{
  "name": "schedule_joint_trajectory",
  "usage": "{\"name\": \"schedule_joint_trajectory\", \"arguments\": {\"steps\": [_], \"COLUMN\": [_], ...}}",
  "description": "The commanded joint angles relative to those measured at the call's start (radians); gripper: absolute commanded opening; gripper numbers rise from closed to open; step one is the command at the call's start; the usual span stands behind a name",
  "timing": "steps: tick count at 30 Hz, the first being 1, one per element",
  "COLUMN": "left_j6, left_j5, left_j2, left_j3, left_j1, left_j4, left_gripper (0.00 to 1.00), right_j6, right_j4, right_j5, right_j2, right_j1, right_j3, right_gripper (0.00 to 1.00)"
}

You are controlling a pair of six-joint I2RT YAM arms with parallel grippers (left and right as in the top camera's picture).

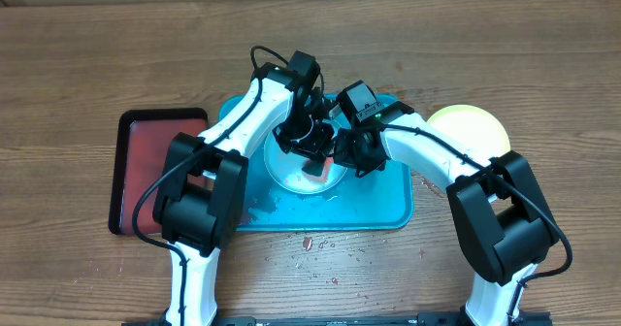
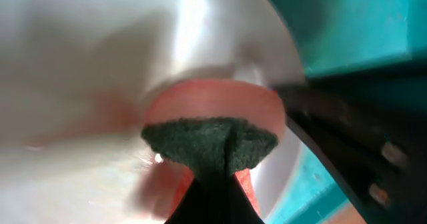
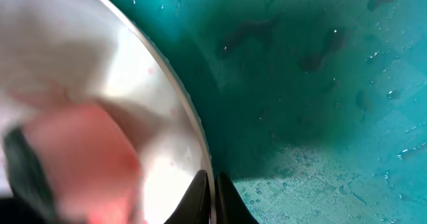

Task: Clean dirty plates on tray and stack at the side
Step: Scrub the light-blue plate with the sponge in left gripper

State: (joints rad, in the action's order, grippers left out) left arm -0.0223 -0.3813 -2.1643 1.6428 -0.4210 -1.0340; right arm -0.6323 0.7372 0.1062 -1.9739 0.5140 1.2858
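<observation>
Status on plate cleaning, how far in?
Looks done: green-rimmed plate sits off the tray, on its right. In hand: right pincer pinches the rim of a second plate on the tray while left pincer presses a sponge onto it. Left: finish it, stack it. No third plate visible.

Big teal tray (image 1: 388, 210) sits mid-table, its floor wet with droplets. A whitish plate (image 1: 291, 176) sits on it near the middle, with faint pink specks by the rim. A light green plate (image 1: 475, 127) lies on the table just off the tray's right end, partly hidden.
</observation>
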Motion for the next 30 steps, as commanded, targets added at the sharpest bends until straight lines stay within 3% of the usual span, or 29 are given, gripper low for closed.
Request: {"name": "schedule_joint_trajectory", "arguments": {"steps": [1,3,6,13,15,18,19,23,26,30], "left_j6": [0.286,0.428,0.541,0.587,0.537,0.332,0.171,-0.077,-0.098,-0.018], "left_j5": [0.37,0.561,0.729,0.772,0.697,0.446,0.222,-0.097,-0.097,0.06], "left_j2": [-0.018,-0.018,-0.018,-0.018,-0.018,-0.018,-0.018,-0.018,-0.018,-0.018], "left_j3": [0.01,0.01,0.01,0.01,0.01,0.01,0.01,0.01,0.01,0.01], "left_j1": [-0.006,-0.007,-0.006,-0.009,-0.014,-0.022,-0.026,-0.028,-0.027,-0.025], "left_j4": [0.007,-0.009,-0.023,-0.019,-0.006,0.026,0.04,0.024,0.011,0.012], "left_gripper": [0.04,0.04,0.04,0.04,0.04,0.04,0.04,0.04,0.04,0.04], "right_j6": [0.011,0.011,0.011,0.011,0.011,0.011,0.011,0.011,0.011,0.011], "right_j4": [0.017,0.017,0.017,0.016,0.016,0.016,0.016,0.017,0.018,0.018], "right_j5": [-0.038,-0.038,-0.038,-0.038,-0.038,-0.039,-0.039,-0.038,-0.038,-0.038], "right_j2": [-0.031,-0.031,-0.031,-0.031,-0.031,-0.031,-0.031,-0.031,-0.031,-0.031], "right_j1": [0.008,0.008,0.008,0.008,0.008,0.008,0.008,0.008,0.008,0.008], "right_j3": [-0.017,-0.017,-0.017,-0.017,-0.017,-0.017,-0.017,-0.017,-0.017,-0.017], "right_gripper": [0.04,0.04,0.04,0.04,0.04,0.04,0.04,0.04,0.04,0.04]}}
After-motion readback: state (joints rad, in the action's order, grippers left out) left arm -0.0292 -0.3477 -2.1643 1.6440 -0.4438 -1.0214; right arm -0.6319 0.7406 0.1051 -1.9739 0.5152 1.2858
